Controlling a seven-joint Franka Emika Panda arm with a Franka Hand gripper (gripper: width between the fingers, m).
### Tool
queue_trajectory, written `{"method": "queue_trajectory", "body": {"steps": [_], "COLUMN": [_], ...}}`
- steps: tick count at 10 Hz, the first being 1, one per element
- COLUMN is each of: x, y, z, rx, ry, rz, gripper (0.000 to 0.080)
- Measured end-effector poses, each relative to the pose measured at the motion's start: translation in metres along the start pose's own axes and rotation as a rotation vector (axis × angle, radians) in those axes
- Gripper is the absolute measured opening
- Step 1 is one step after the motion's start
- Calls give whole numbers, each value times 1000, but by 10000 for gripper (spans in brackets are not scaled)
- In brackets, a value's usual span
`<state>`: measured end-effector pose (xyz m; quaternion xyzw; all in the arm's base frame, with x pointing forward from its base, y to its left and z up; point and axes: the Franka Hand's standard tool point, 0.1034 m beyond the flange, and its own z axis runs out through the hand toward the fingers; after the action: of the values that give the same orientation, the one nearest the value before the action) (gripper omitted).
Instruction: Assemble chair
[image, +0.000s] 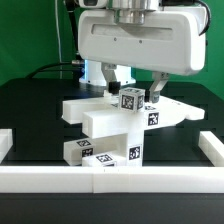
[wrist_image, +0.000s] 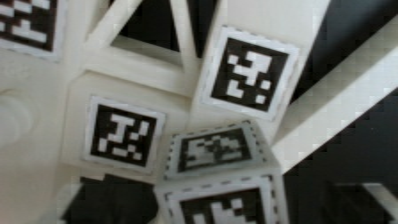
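Nearest the exterior camera runs a long white plastic border rail (image: 110, 178), square-edged and matte, across the near edge of the black table (image: 30, 110). Just behind it stands the task's thing, the white blocky plastic chair parts (image: 110, 125): a stepped stack of smooth, hard-cornered slabs and bars at the table's middle, a flat slab (image: 175, 112) jutting to the exterior view's right, and a small tagged white cube (image: 131, 98) on top. Black-and-white square tags mark most faces.

The robot's two-finger gripper (image: 153, 92) hangs over the stack's middle, its fingers either side of the cube. Its dark fingers are spread, not yet pinching a part; the wrist view shows only tagged white faces close up.

Judged risks: slick plastic could slip from a shallow or off-centre pinch, and a sideways nudge could topple the loosely stacked pieces.
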<state>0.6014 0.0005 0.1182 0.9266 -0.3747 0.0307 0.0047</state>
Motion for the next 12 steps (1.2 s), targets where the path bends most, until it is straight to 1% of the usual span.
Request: {"method": "queue_trajectory", "body": {"steps": [1, 2, 3, 7, 12], "x": [0, 0, 0, 0, 0], "y": [0, 0, 0, 0, 0], "z": [0, 0, 0, 0, 0], "rx": [0, 0, 0, 1, 2], "ry": [0, 0, 0, 0, -2], "rz": [0, 1, 1, 64, 425], "gripper": [427, 427, 285, 285, 287]}}
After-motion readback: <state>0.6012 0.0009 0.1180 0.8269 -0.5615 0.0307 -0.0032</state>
